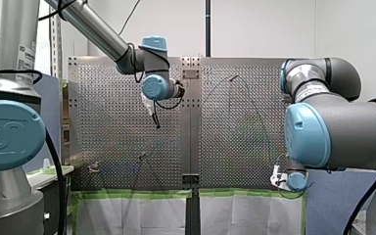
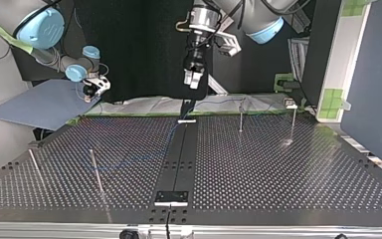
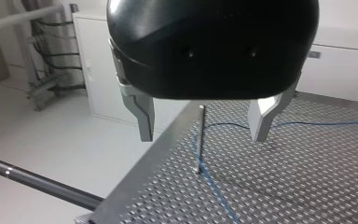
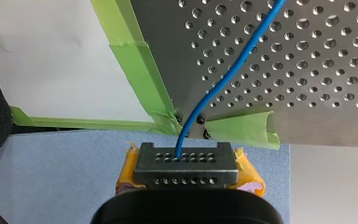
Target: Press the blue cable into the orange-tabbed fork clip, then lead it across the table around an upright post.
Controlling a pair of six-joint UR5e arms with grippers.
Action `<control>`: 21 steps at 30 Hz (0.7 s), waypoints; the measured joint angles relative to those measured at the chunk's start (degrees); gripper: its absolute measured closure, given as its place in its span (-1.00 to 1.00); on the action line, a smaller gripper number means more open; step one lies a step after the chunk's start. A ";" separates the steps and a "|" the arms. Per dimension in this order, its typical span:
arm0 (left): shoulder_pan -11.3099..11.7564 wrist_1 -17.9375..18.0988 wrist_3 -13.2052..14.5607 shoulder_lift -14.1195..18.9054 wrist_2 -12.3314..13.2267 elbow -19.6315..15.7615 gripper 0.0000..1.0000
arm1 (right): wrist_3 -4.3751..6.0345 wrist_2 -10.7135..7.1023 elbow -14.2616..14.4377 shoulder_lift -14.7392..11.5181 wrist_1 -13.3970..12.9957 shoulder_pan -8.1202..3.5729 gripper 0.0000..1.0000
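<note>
The blue cable (image 4: 233, 65) runs from the perforated table down into my right gripper (image 4: 186, 161), whose yellow-padded fingers are shut on it, just off the table's taped corner. That gripper (image 1: 277, 179) sits at the front view's lower right. My left gripper (image 3: 203, 134) hangs open and empty above the table, metal fingers (image 3: 142, 119) wide apart. Ahead between them stands an upright post (image 3: 200, 140) with the cable (image 3: 214, 186) passing its foot. In the top view this gripper (image 2: 193, 78) hovers over the far middle. A small clip (image 1: 94, 168) sits at the front view's lower left; its tab colour is unclear.
Thin posts (image 2: 95, 172) (image 2: 240, 117) (image 2: 293, 124) stand on the perforated table (image 2: 278, 174). A dark strip (image 2: 179, 159) splits the table. Green tape (image 4: 140, 74) lines the edge by my right gripper, over a blue mat (image 4: 65, 163).
</note>
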 joint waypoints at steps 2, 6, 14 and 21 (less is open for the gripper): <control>0.16 0.09 0.42 0.00 -0.11 -1.03 -1.00 | 0.00 0.00 -0.01 0.00 0.00 0.03 1.00; 0.57 0.36 1.66 -0.04 -0.77 -2.87 -1.00 | 0.00 0.00 0.00 0.00 -0.01 0.08 1.00; 1.42 2.93 4.88 -0.20 -0.04 -6.69 -1.00 | 0.00 0.00 0.02 0.00 0.12 0.26 1.00; 2.15 6.11 8.08 -2.44 1.92 -9.95 -1.00 | 0.00 0.00 0.03 0.00 0.16 0.35 1.00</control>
